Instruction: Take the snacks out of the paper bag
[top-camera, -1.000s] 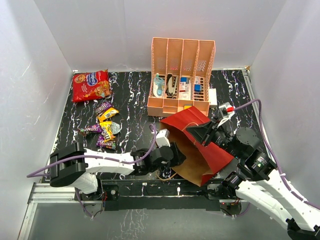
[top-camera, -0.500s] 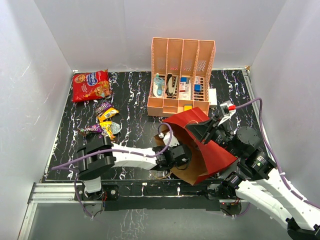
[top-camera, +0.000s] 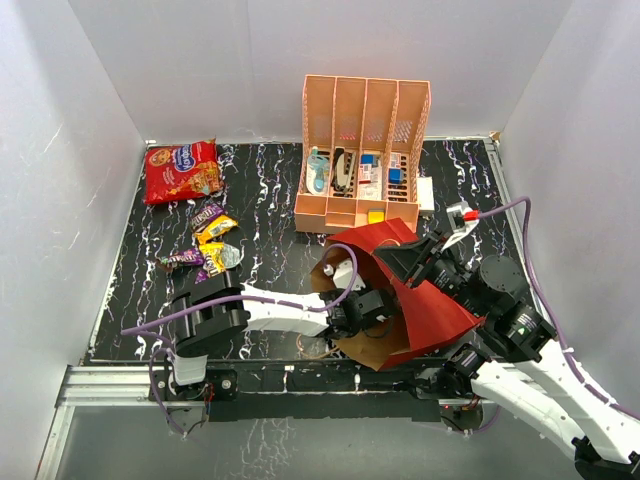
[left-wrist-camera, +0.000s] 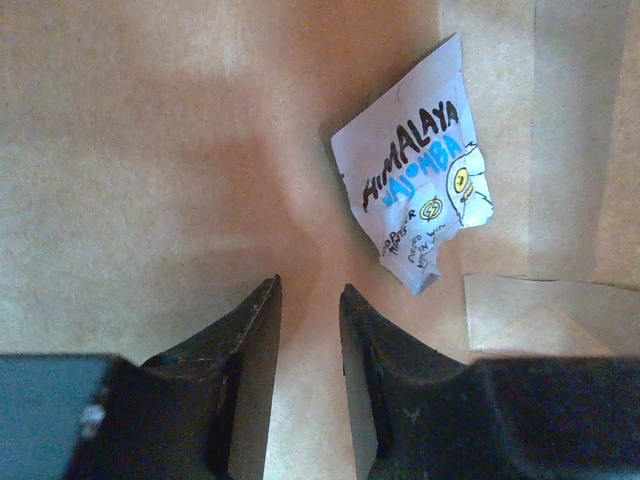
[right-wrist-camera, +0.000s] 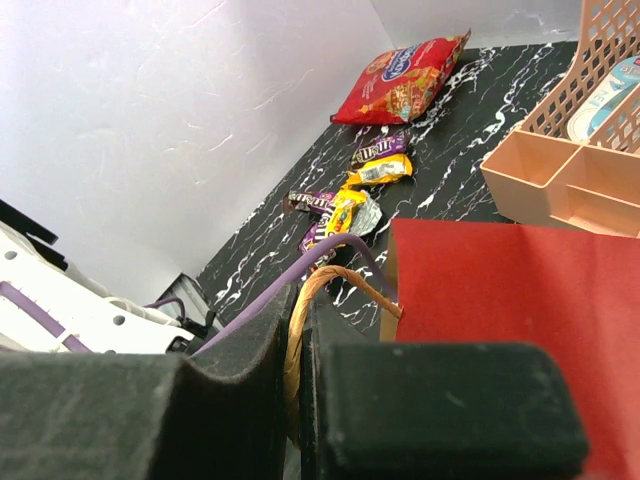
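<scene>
- Left gripper (top-camera: 365, 306) is inside the mouth of the bag (top-camera: 432, 312). The bag lies tilted at lower centre-right of the top view, with its mouth toward the lower left.
- In the left wrist view the fingers (left-wrist-camera: 255, 340) are a narrow gap apart with nothing between them. We see kraft lining all around.
- One white "Himalaya" packet (left-wrist-camera: 415, 195) lies on the lining, upper right of that frame. It is just ahead of the fingertips and not touching them.
- Right gripper (right-wrist-camera: 298, 335) is pinched on the twine handle (right-wrist-camera: 350, 277), right at the bag's red edge.
- Cookie bag (top-camera: 182, 170) is out on the table (top-camera: 270, 200), upper left of the top view.
- Small packets (top-camera: 212, 245) are clustered just below it, well left of the bag.
- Rack (top-camera: 365, 150) stands at top centre, just beyond the bag.
</scene>
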